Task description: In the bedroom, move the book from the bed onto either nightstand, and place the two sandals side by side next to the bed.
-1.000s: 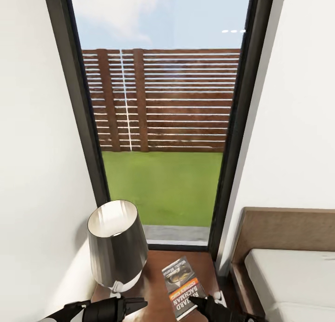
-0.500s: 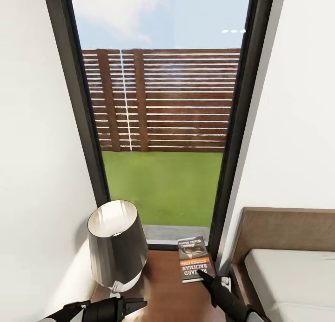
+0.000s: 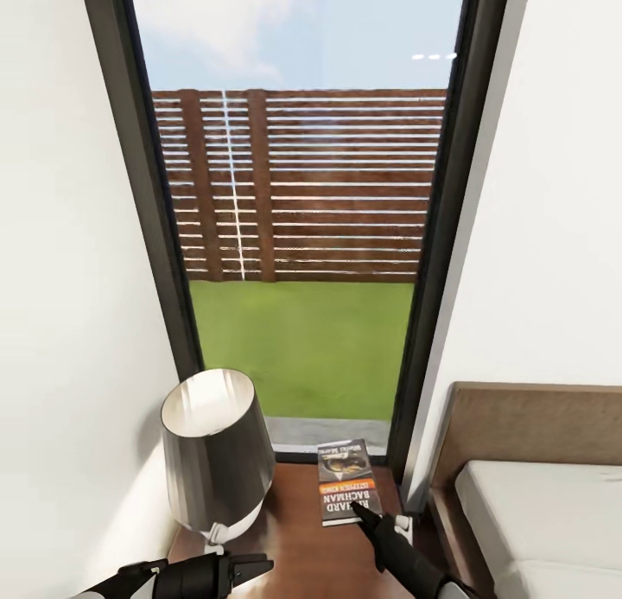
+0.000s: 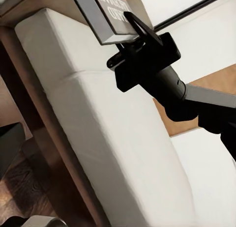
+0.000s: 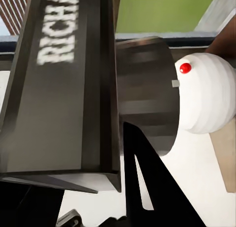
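From the head camera, the book [image 3: 345, 482] sits over the far right part of the nightstand [image 3: 294, 538], close to the window [image 3: 302, 236], its white lettering facing the robot. The right gripper [image 3: 356, 507] reaches in from five o'clock and meets the book's near edge. The left wrist camera shows that gripper's fingers [image 4: 142, 28] closed on the edge of the book [image 4: 105, 13], and the right wrist camera shows the dark cover [image 5: 64, 84] pinched between them at close range. Whether the book lies flat on the wood or is held just above it cannot be told. A lamp [image 3: 216, 452] with a grey shade stands at nine o'clock from the book. The bed [image 3: 544, 512] lies at three o'clock, its white mattress against a brown headboard [image 3: 536, 422]. The left gripper [image 3: 263, 566] hovers low at seven o'clock, near the lamp base, its fingers spread open with nothing between them.
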Robot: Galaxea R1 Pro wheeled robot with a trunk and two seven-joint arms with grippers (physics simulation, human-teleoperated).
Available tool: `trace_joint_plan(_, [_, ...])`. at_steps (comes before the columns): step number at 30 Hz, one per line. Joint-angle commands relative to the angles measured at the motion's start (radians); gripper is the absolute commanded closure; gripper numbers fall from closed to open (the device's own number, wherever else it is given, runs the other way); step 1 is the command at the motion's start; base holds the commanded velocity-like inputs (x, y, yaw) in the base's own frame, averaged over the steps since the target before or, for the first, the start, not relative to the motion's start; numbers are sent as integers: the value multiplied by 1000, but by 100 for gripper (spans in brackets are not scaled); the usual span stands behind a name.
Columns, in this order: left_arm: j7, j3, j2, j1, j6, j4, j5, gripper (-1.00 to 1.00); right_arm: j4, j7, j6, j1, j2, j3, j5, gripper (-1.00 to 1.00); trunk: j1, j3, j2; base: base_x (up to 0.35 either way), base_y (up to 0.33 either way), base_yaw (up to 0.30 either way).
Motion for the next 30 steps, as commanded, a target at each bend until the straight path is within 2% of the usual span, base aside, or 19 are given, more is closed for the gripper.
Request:
trace_joint_plan(1, [-3, -8, 0, 0, 7, -1, 8, -100, 0, 1, 7, -1, 0, 5, -12, 100, 4, -4, -8, 0, 0, 0])
trace_joint_plan(30, [-4, -8, 0, 0, 7, -1, 8, -100, -2, 5, 13, -1, -1, 7, -10, 100, 115, -95, -211, 0, 0, 0])
